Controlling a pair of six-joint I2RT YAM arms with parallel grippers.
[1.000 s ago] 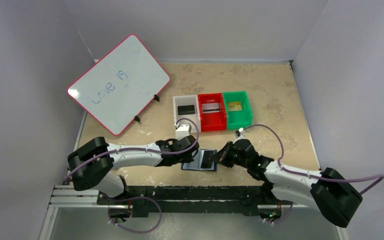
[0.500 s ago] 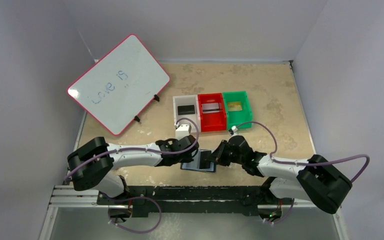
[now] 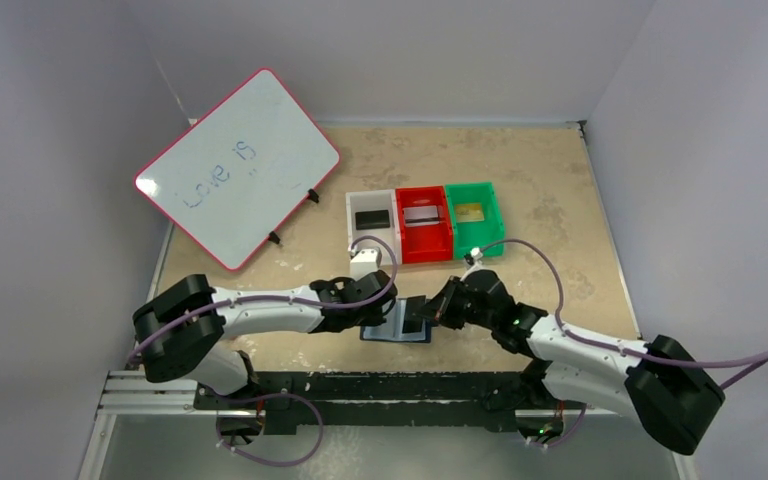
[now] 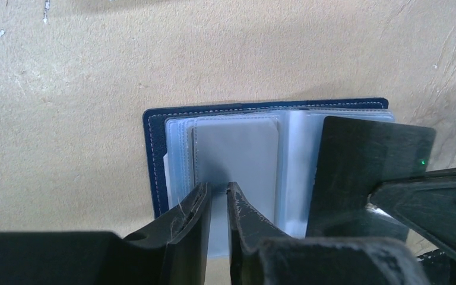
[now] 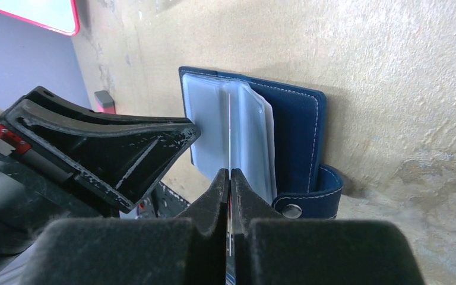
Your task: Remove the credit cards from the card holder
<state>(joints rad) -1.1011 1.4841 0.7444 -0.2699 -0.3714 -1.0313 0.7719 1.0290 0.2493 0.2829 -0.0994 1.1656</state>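
Card holder (image 4: 225, 154) lies open on the table between both grippers. Left gripper (image 4: 218, 199) nearly clenched, tips pressing down on the holder's left-hand sleeves, pinning rather than grasping. Right gripper (image 5: 230, 181) clenched on a thin card (image 5: 230, 130) held edge-on, just off the right page.

To do it well: keep the left pin steady, draw the card straight out along its sleeve, no twisting.

Left wrist shows the card's (image 4: 368, 172) black face; right wrist shows the closing tab (image 5: 309, 193). Top view alone shows the bins (image 3: 425, 222) beyond, each with a card.
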